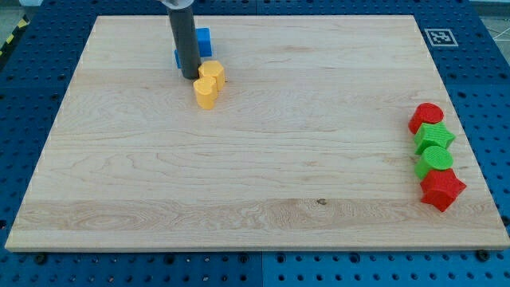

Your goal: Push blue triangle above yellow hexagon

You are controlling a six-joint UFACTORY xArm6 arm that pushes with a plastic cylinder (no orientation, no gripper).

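Observation:
A blue block (202, 42), its shape mostly hidden behind my rod, lies near the board's top left. Two yellow blocks touch just below it: a yellow hexagon-like one (205, 92) and a yellow one under it. My tip (190, 76) rests on the board just left of the upper yellow block and right below the blue block. The dark rod covers most of the blue block.
At the view's right edge of the wooden board (255, 191) stands a column of blocks: a red round one (426, 116), a green star-like one (433, 138), a green round one (435, 159) and a red star-like one (441, 190).

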